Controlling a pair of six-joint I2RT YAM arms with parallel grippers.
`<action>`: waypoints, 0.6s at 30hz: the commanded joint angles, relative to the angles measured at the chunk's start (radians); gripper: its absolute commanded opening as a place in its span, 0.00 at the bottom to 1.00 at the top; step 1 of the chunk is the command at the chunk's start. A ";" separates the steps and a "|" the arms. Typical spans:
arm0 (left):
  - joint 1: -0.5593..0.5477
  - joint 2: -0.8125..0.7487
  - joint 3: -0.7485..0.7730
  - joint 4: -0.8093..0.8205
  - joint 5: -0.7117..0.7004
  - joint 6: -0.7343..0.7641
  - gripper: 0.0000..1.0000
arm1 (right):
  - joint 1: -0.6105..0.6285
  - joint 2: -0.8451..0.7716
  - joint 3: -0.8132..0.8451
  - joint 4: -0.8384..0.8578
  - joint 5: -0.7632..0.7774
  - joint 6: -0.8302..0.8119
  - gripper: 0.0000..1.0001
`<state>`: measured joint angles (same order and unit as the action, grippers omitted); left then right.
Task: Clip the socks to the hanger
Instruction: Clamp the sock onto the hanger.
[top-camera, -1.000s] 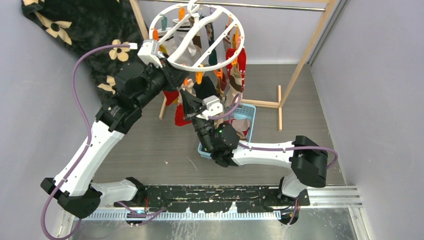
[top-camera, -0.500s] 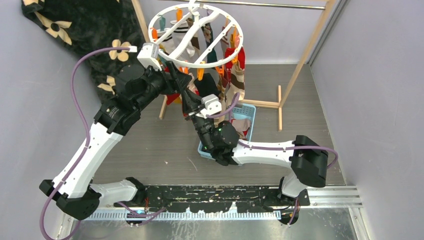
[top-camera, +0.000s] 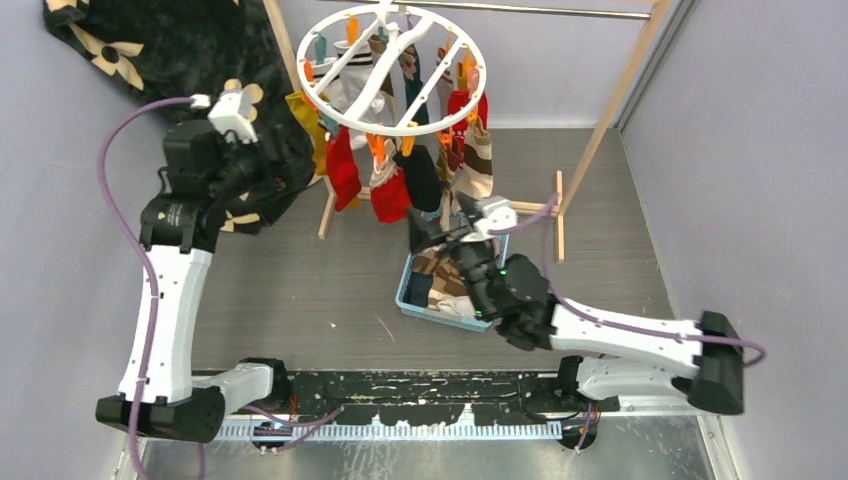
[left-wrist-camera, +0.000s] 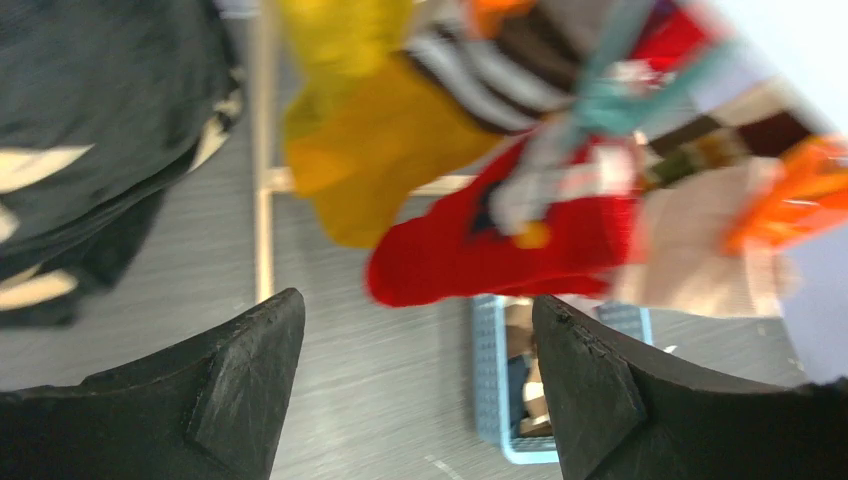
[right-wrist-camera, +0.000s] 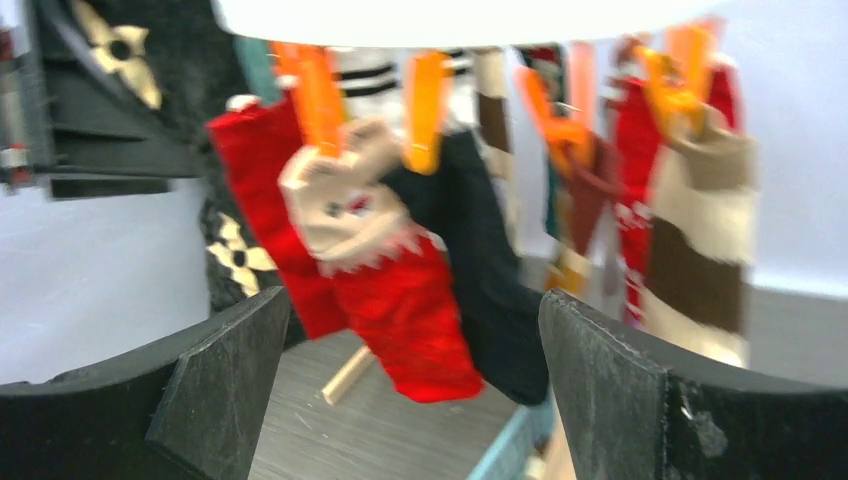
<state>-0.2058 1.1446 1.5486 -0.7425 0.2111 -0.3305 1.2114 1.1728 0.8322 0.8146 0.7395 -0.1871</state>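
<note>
Hanger (top-camera: 392, 130): a white ring with cross bars, hanging under the top rail of the wooden rack (top-camera: 607, 120) at the far side of the table. The socks (top-camera: 390, 195) hang from its rim on orange clips (right-wrist-camera: 425, 95). Red, black, mustard, white and brown-and-cream striped ones can be made out. More socks lie in the light blue basket (top-camera: 403, 285), which stands on the floor surface just below and in front of the hanger.

Left gripper (left-wrist-camera: 420, 390): fingers spread wide, nothing between them. It is raised to the left of the hanger, close to the black blanket (top-camera: 150, 50) and apart from the socks. Its wrist view is blurred and shows a mustard sock and a red sock ahead.

Right gripper (right-wrist-camera: 415, 390): fingers spread wide, holding nothing. In the top view it sits over the far end of the basket, below the hanging socks, not touching them
</note>
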 joint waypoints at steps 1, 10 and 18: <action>0.259 -0.014 -0.094 -0.044 0.288 0.119 0.83 | -0.049 -0.237 -0.116 -0.340 0.197 0.238 1.00; 0.382 0.001 -0.637 0.438 0.154 0.168 0.82 | -0.420 -0.614 -0.263 -0.856 0.430 0.495 1.00; 0.382 0.155 -0.828 0.748 0.092 0.224 1.00 | -0.730 -0.477 -0.353 -0.803 0.351 0.474 1.00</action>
<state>0.1680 1.2724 0.7624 -0.2722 0.3298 -0.1581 0.5911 0.6086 0.5117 0.0135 1.1233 0.2485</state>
